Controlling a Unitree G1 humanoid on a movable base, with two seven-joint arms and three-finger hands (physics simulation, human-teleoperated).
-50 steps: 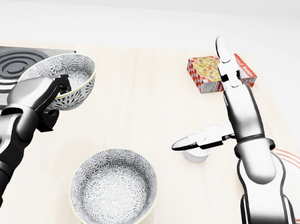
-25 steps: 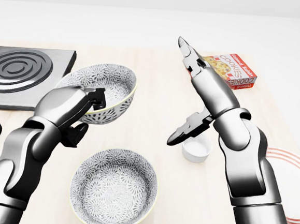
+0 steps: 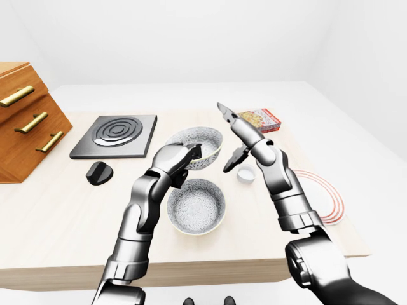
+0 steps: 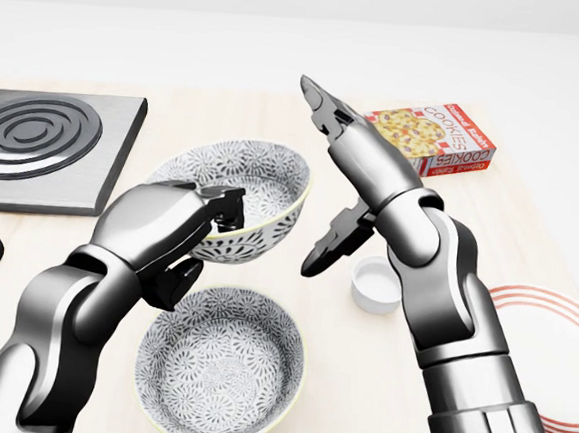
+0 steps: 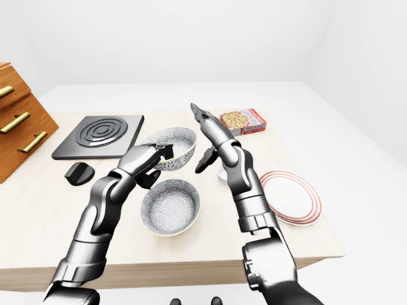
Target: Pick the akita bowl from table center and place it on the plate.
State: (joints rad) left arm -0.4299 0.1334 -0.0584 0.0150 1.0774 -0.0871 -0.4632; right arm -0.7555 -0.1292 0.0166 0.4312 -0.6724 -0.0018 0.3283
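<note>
Head view: left hand clamps the akita bowl by its rim, off the table. Right hand spread wide just beside it

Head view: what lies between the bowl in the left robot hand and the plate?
The open right robot hand and, below it on the table, a small white cup, both between held bowl and plate in the head view.
</note>
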